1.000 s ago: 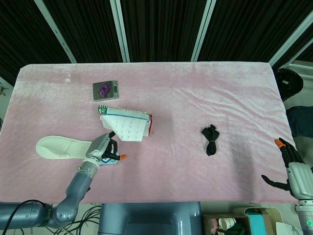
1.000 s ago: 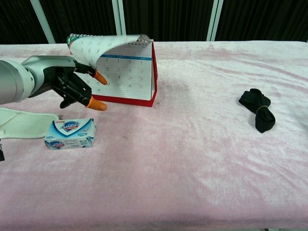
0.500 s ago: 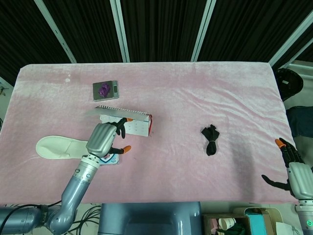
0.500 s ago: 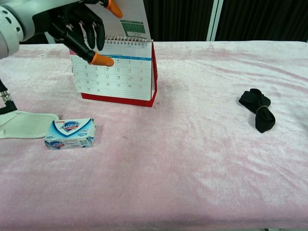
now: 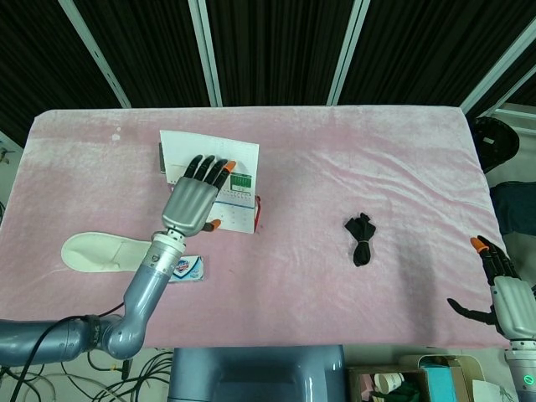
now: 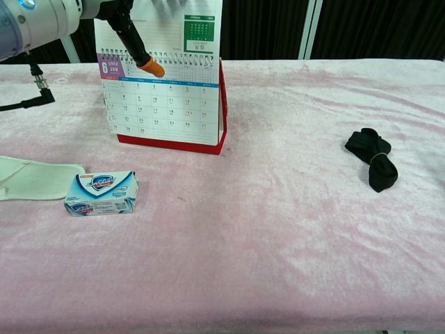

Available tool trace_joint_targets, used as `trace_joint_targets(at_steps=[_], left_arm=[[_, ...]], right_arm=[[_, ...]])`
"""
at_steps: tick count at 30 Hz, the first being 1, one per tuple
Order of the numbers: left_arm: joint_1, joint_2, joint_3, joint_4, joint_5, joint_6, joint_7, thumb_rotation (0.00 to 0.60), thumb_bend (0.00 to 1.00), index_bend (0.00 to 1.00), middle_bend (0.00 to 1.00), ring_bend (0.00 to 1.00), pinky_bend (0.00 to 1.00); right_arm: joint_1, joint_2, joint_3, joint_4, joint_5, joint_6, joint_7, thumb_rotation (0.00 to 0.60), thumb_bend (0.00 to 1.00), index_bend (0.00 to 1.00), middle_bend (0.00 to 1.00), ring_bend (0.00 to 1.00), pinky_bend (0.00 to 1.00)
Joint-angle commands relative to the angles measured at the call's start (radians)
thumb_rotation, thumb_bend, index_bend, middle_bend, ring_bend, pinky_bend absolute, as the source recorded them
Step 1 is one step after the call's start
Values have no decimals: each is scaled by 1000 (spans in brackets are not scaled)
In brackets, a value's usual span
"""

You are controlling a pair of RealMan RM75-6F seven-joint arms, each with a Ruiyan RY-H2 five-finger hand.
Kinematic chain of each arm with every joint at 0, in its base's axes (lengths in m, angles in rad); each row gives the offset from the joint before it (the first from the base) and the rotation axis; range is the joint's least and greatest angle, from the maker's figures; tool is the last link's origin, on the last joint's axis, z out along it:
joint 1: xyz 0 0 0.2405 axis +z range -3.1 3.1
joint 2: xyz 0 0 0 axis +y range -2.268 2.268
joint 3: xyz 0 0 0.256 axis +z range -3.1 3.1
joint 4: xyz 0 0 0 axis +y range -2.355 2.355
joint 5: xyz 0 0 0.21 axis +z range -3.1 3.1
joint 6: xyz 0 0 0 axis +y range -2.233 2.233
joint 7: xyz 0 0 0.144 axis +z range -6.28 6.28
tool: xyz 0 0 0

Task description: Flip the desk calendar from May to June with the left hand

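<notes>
The calendar (image 6: 167,111) stands on the pink table (image 6: 278,229), left of centre, its printed face turned toward the robot and its long axis running left to right along the spiral binding at the top. The face now showing carries a large 6 at its upper left. One page (image 5: 209,159) is lifted up above the binding and stands nearly upright, tilted away toward the far edge of the table.

The left hand (image 5: 194,201) is over the calendar with its fingers (image 5: 216,170) stretched out and spread flat against the raised page; it grips nothing. In the chest view an orange fingertip (image 6: 151,67) lies right at the binding.

The right hand (image 5: 502,289) is well off to the right of the calendar, at the near right corner of the table, fingers apart and holding nothing.

A soap box (image 6: 102,193) lies just in front of the calendar, with a white insole (image 5: 105,253) to its left. A black strap (image 6: 372,158) lies well to the calendar's right.
</notes>
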State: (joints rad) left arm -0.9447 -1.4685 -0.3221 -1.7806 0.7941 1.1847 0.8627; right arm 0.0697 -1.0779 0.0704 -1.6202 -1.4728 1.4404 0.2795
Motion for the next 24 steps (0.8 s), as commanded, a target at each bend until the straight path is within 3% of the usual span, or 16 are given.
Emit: trace_joint_targets(at_steps=[1,4,13,24], left_arm=[[-67,-4,-30,72,-130,-49,74,600,1,0,67,15,43],[-88,-12,-37,111,-212,-70,94,600,1,0,70,18,56],[-144,-29,-26,198,-450,-120,139,600,1,0,181,132,220],[-165,-13,-3,201,-508,-125,114,600,1,0,236,176,244]], right_arm=[[0,0,0,-2,2,-1,-1,600,84,0,0,0,100],[1,0,0,-4,3,-4,-2,600,85,0,0,0,100],[1,2,2,-7,11,-9,2,600,86,0,0,0,100],[0,2,2,-8,8,-7,3,600,85,0,0,0,100]])
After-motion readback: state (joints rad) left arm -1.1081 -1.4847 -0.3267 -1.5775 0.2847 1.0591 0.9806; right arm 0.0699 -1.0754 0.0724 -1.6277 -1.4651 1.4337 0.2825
